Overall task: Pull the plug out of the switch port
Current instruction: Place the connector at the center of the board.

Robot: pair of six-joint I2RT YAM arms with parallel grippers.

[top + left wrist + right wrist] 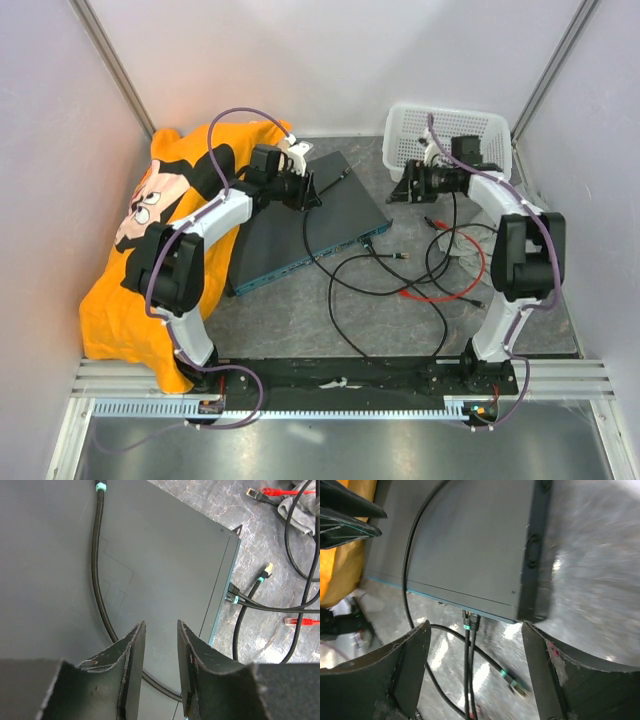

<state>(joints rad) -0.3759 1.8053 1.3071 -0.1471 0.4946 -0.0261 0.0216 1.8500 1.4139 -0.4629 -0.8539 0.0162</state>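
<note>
Looking down, you have the switch [275, 245] lying slantwise on the counter [290, 325], left of centre, its left end beside the orange cloth [120, 290]. Your left claw [161, 627] hangs over its dark top, jaws partly parted and holding nothing; a black cable [97, 580] runs beneath them. Your right claw [476, 640] stands wide apart, empty, facing the teal front face, where 2 black plugs [471, 621] sit in sockets side by side near its right end.
</note>
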